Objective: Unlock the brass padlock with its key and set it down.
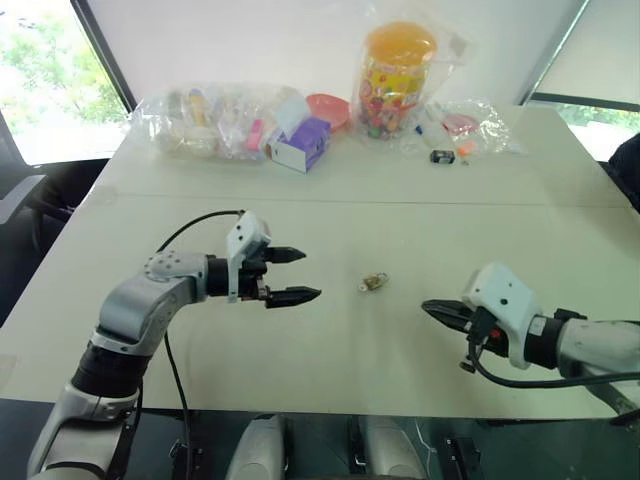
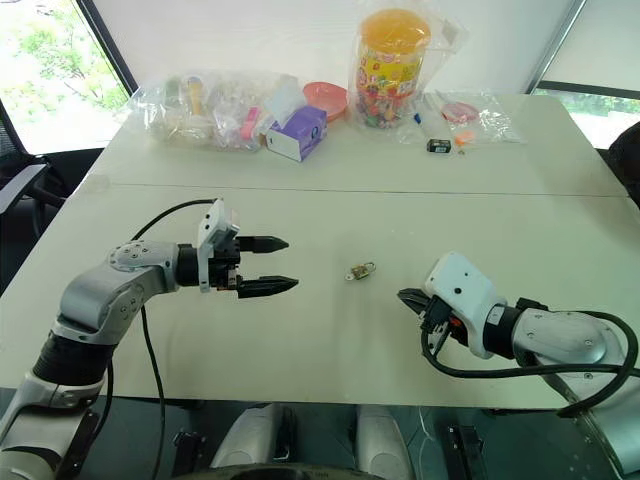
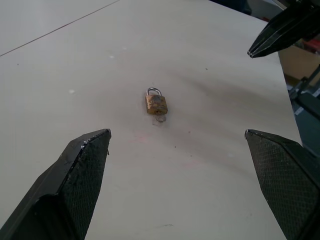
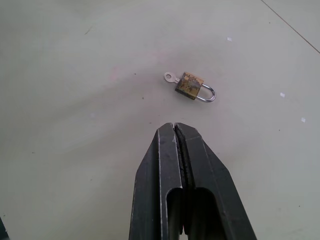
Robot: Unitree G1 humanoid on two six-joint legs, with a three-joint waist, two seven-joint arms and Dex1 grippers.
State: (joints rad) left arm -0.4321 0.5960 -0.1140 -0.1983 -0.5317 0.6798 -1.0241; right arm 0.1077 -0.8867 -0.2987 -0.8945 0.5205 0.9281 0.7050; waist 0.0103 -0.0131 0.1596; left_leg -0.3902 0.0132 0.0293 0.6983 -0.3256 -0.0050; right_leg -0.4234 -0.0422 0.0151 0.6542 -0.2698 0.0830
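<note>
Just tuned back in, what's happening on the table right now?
Nothing is held. The brass padlock lies flat on the table with its key in the keyhole and its shackle seated in the body. The left end effector hovers open on one side, the right end effector shut on the other, both pointing toward it.
</note>
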